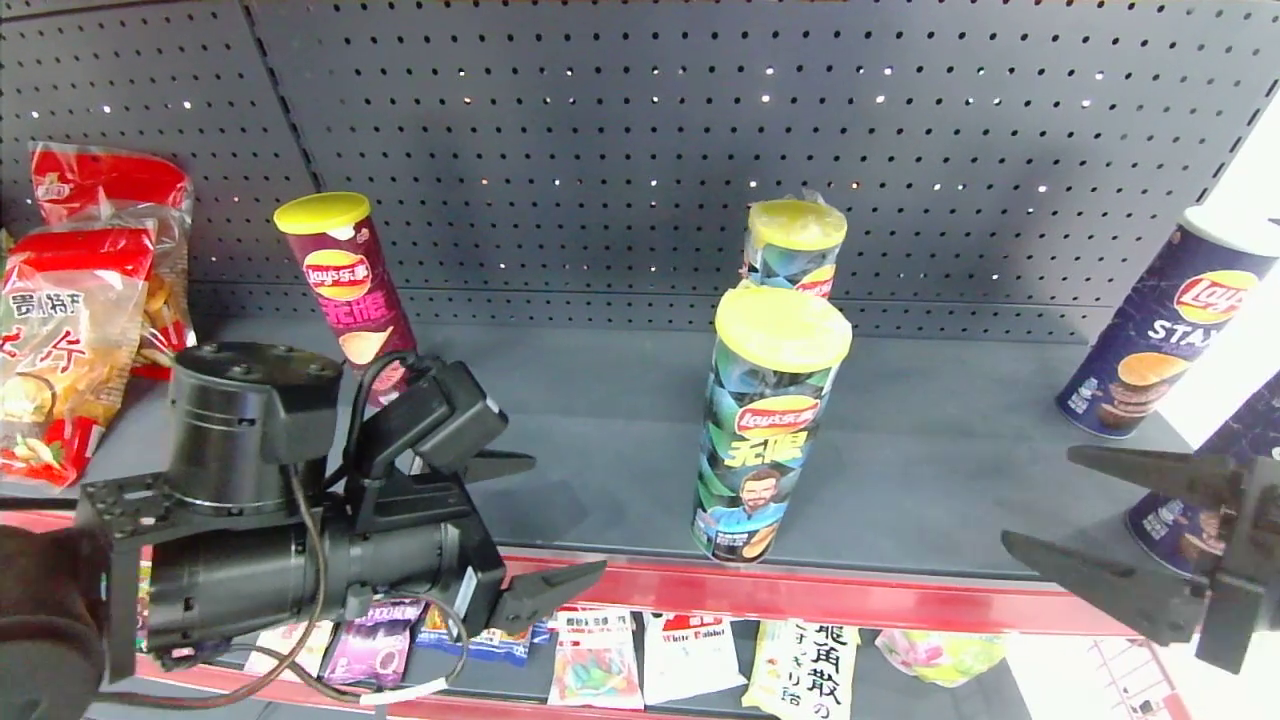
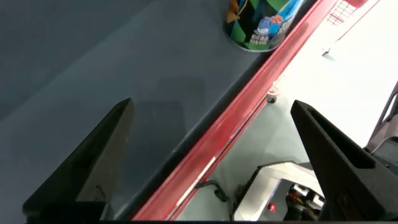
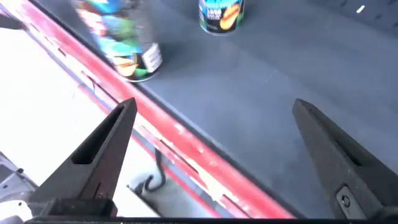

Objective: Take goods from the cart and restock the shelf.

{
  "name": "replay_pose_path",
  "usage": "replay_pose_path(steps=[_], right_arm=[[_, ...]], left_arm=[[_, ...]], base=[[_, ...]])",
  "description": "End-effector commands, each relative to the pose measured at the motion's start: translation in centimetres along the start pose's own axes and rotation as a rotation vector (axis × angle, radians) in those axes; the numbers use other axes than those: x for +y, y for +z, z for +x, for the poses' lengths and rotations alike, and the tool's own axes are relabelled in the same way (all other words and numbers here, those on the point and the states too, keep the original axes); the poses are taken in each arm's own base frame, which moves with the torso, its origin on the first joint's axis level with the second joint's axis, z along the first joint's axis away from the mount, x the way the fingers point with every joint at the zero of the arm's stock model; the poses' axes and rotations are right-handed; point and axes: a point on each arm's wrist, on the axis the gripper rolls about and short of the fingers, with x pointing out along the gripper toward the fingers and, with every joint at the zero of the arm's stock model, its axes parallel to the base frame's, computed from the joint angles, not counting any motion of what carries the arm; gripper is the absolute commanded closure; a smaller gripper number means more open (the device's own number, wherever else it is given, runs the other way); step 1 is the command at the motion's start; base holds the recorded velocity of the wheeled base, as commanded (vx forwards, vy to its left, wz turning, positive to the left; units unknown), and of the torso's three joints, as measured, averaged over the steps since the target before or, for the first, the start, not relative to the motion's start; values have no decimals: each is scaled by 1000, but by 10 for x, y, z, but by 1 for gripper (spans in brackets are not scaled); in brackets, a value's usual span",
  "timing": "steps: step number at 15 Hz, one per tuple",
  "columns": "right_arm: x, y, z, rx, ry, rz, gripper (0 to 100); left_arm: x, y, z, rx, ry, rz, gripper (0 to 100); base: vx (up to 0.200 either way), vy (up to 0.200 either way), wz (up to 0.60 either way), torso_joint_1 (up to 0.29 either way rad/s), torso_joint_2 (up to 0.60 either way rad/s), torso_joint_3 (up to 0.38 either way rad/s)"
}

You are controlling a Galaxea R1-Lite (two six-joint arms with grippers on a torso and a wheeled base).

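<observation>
A green chip can (image 1: 770, 420) with a yellow lid stands upright near the front of the dark grey shelf (image 1: 950, 460). A second green can (image 1: 795, 245) stands behind it. My left gripper (image 1: 535, 530) hangs open and empty at the shelf's red front edge (image 1: 850, 590), left of the front can. In the left wrist view the gripper (image 2: 211, 106) spans that edge (image 2: 249, 106), with the can's base (image 2: 258, 25) beyond. My right gripper (image 1: 1040, 498) is open and empty to the can's right. In the right wrist view the gripper (image 3: 214, 102) has the can (image 3: 127, 43) ahead.
A maroon can (image 1: 345, 280) stands at the back left, with snack bags (image 1: 70, 330) at the far left. Blue cans (image 1: 1160, 330) stand at the right end. Small packets (image 1: 600, 660) lie on the lower shelf. Bare shelf lies between the maroon and green cans.
</observation>
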Motion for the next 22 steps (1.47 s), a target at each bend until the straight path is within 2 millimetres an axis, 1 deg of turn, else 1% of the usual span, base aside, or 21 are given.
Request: replay_pose_path(steps=[1,2,3,5,8,12,17,22], right_arm=[[13,-3,-41,-145,-29,-37,0],[13,-2,-45,-162,-49,-31,0],[11,0,-53,-190,-104,-18,0],[8,0,-59,-208,-170,7,0],[5,1,-62,-221,-220,55,0],[5,1,-63,-224,-229,62,0],[5,1,-63,-224,-229,62,0],[5,1,-63,-223,-228,62,0]], left_arm=[[2,2,27,33,-27,0,0],[3,3,29,32,-25,1,0],[6,5,36,32,-23,2,0],[9,8,45,34,-22,2,0],[10,14,58,23,-31,10,0],[12,18,72,22,-41,13,0],[13,20,81,19,-43,16,0],[16,28,86,-2,-40,23,0]], base=[[0,0,0,0,0,0],[0,0,0,0,0,0],[0,0,0,0,0,0],[0,0,0,0,0,0],[0,0,0,0,0,0],[0,0,0,0,0,0],[0,0,0,0,0,0],[0,0,0,0,0,0]])
